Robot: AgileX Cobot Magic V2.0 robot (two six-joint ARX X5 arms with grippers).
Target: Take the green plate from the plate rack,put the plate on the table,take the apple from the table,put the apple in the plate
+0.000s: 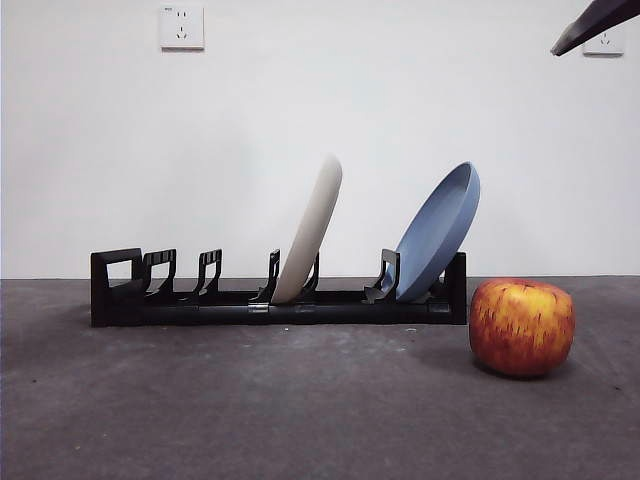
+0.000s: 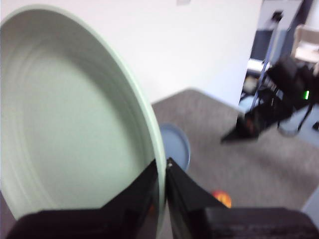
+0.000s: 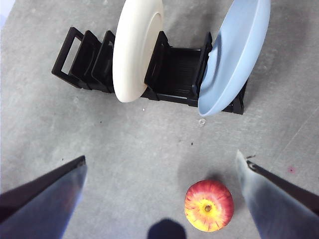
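Observation:
In the left wrist view my left gripper is shut on the rim of the green plate, held on edge high above the table; the front view does not show it. The red and yellow apple rests on the table right of the black plate rack. High above the table, my right gripper hangs open with nothing in it. The apple lies below it, towards its right jaw.
A cream-white plate and a blue plate lean in the rack's slots; the slots at its left end hold nothing. A black arm tip shows at the front view's top right corner. Bare table lies before the rack.

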